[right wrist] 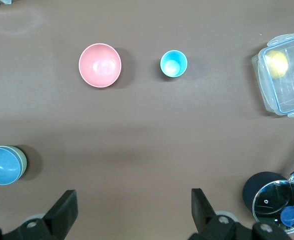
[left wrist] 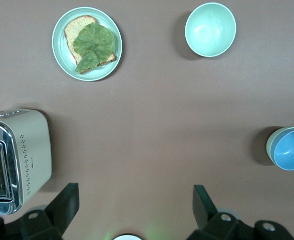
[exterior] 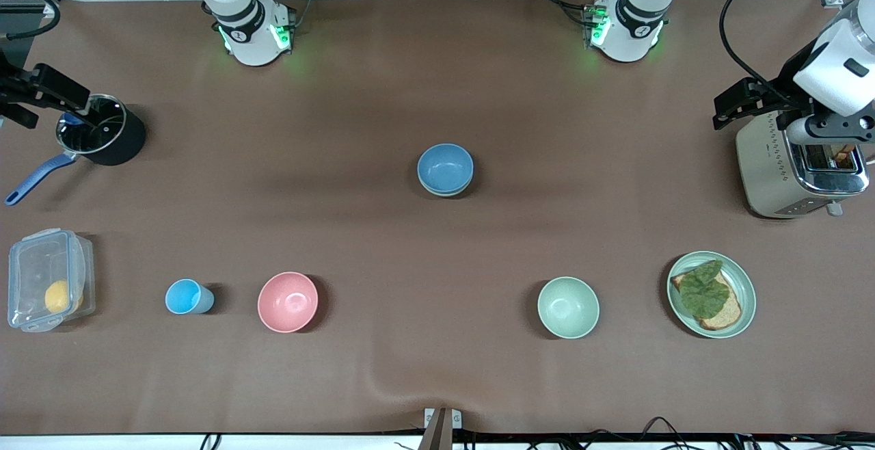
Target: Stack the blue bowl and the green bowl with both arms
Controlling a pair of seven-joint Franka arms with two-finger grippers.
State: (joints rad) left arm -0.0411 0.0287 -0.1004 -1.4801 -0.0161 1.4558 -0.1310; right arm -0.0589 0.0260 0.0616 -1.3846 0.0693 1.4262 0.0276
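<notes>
The blue bowl point(exterior: 445, 167) sits nested in the pale green bowl point(exterior: 444, 193) at the middle of the table; only the green rim shows under it. The pair also shows in the left wrist view, blue bowl point(left wrist: 291, 149) in green bowl point(left wrist: 271, 145), and in the right wrist view, blue bowl point(right wrist: 0, 166) in green bowl point(right wrist: 22, 159). My left gripper point(exterior: 735, 104) point(left wrist: 135, 200) is open and empty, up in the air by the toaster. My right gripper point(exterior: 44, 91) point(right wrist: 134, 202) is open and empty, up in the air by the pot.
A second, mintier green bowl point(exterior: 568, 307) and a green plate point(exterior: 750, 298) with toast stand nearer the front camera. A pink bowl point(exterior: 288, 301), a light-blue cup point(exterior: 186, 297), a clear box point(exterior: 48, 289), a black pot point(exterior: 102, 137) and a toaster point(exterior: 796, 163) also stand on the table.
</notes>
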